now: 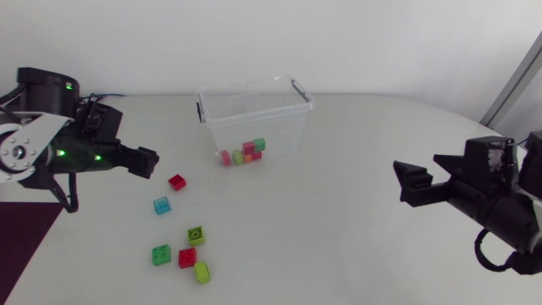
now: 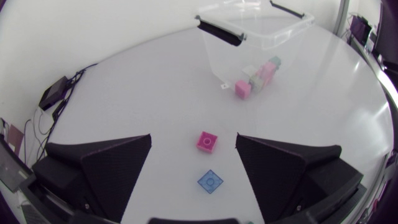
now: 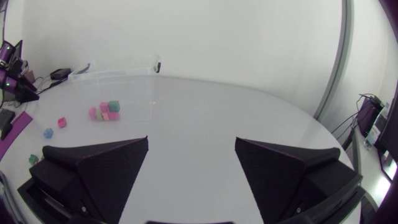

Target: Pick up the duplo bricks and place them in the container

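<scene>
We find our left jaws spread and empty near the red brick, which lies on the bench near-left of the container, and advise lowering squarely astride it, clear of the blue brick, before closing; right jaws likewise spread, empty.

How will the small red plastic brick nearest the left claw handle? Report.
The small red plastic brick looks like a moulded block, so probably rigid and light. It lies flat, so unlikely to roll; its smooth sides might slip.
</scene>
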